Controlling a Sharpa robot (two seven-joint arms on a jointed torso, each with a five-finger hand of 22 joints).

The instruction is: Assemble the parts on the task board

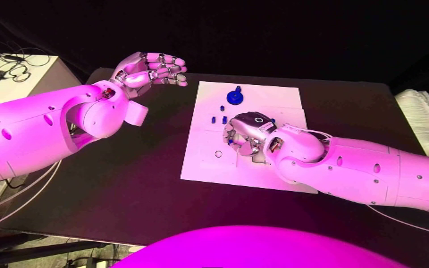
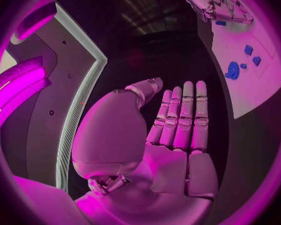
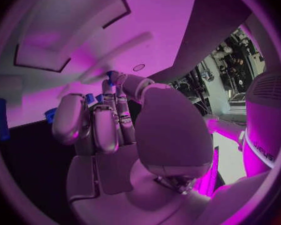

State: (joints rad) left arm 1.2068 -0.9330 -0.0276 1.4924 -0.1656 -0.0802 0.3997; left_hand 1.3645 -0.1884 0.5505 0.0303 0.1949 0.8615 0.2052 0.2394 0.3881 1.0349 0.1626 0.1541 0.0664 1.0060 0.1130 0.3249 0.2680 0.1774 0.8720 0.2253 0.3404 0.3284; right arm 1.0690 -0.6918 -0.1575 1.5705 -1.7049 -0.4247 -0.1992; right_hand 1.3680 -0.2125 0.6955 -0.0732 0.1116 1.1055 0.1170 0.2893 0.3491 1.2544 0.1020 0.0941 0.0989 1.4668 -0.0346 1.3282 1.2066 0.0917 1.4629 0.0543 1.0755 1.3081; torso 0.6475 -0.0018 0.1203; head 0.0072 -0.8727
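Observation:
The white task board (image 1: 268,103) lies in the middle of the black table. A round blue part (image 1: 235,96) stands near its far edge, with small blue parts (image 1: 218,119) just in front of it. My right hand (image 1: 246,136) rests low over the board's centre, fingers curled down. In the right wrist view its thumb and a finger pinch a small blue part (image 3: 109,75), and a blue peg (image 3: 2,119) lies off to one side. My left hand (image 1: 152,72) is raised off the board's far left corner, fingers straight and holding nothing (image 2: 178,130). The left wrist view also shows the board (image 2: 259,92) and the round part (image 2: 233,71).
A small round hole (image 1: 218,154) marks the board's near left. A pale box with cables (image 1: 26,72) stands beyond the table's left edge, and a white ribbed object (image 1: 414,110) sits at the right edge. Bare black table (image 1: 134,175) lies left of the board.

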